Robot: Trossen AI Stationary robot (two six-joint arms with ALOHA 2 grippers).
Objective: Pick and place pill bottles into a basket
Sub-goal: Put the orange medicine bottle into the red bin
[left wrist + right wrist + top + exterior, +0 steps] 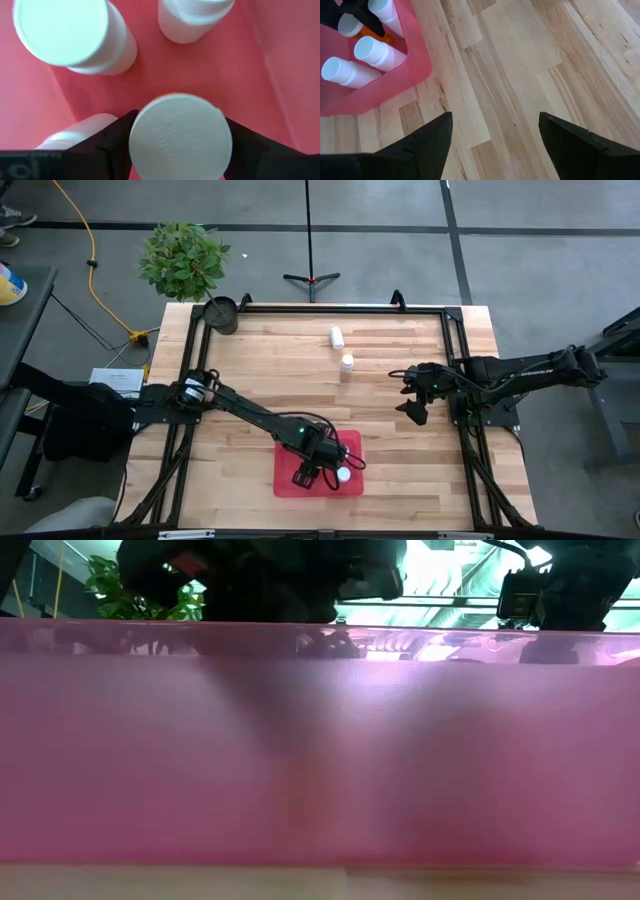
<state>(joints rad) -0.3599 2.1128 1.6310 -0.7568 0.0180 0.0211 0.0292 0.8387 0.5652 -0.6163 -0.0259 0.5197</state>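
Observation:
The red tray (290,480) lies at the table's near edge, and its wall (320,740) fills the low view. My left gripper (335,470) is down inside it, shut on a white-capped pill bottle (180,137). Three other bottles stand or lie in the tray around it, one (75,35), a second (192,17) and a third (75,135). Two more bottles rest on the bare wood farther back, one (337,336) lying and one (347,364) nearer. My right gripper (415,408) hangs open and empty over the table's right part (492,130). My left gripper pinches the bottle between its two fingers, one finger (117,142) on each side just below the round white cap (150,115). The fingers come from above, pointing down into the tray. The cap hides the bottle's body and whether it rests on the tray floor.
A small dark round pot (221,314) and a green plant (185,260) stand at the far left corner. A black frame (455,340) runs along the table's edges. Bare wood (520,75) lies between the tray and my right gripper.

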